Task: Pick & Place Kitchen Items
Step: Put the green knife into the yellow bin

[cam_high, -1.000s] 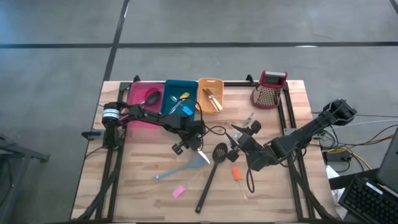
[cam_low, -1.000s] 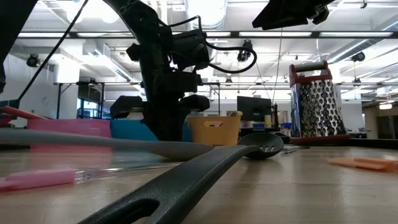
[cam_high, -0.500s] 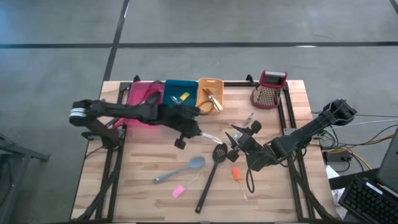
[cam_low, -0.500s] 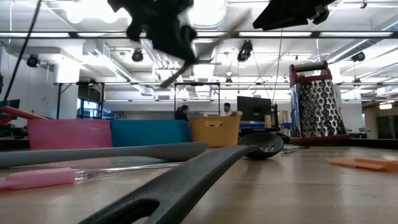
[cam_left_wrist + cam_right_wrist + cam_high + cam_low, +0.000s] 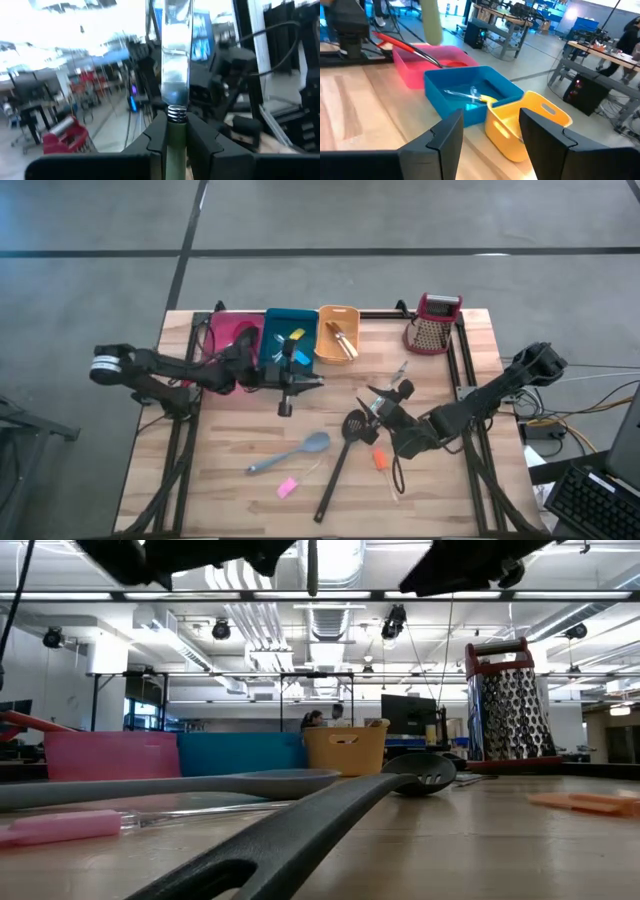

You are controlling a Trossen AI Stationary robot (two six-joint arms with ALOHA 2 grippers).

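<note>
My left gripper [image 5: 287,387] is raised above the table by the teal bin's near edge and is shut on a small tool with a pale green handle [image 5: 431,20] and a shiny blade [image 5: 175,60]. My right gripper [image 5: 385,415] hovers open over the black slotted spoon's head [image 5: 353,423]. That spoon's handle [image 5: 332,480] lies flat on the table. A grey spatula [image 5: 290,453], a pink tool [image 5: 287,488] and an orange tool [image 5: 380,460] also lie flat there. The low view shows the tool's lower end [image 5: 312,570] high above the table. My left gripper pinches the tool between its two fingers [image 5: 155,135] on the green handle's top [image 5: 176,137], just below the metal ferrule. The fingers come in roughly level from the table's left. The tool is lifted clear and upright, blade upward, with the handle hanging below the fingers.
Pink [image 5: 232,340], teal [image 5: 290,328] and orange [image 5: 338,332] bins stand in a row at the far edge, each with utensils inside. The red-topped grater [image 5: 433,325] stands at the far right. A small metal tool [image 5: 400,368] lies near the right arm. Bare wood shows near left.
My left gripper has risen from the table beside the grey spatula with the green-handled tool and drawn back toward the far edge, up to the teal bin. The tool went from lying on the wood, through a slant, to upright. My right gripper shifted slightly toward the near edge.
</note>
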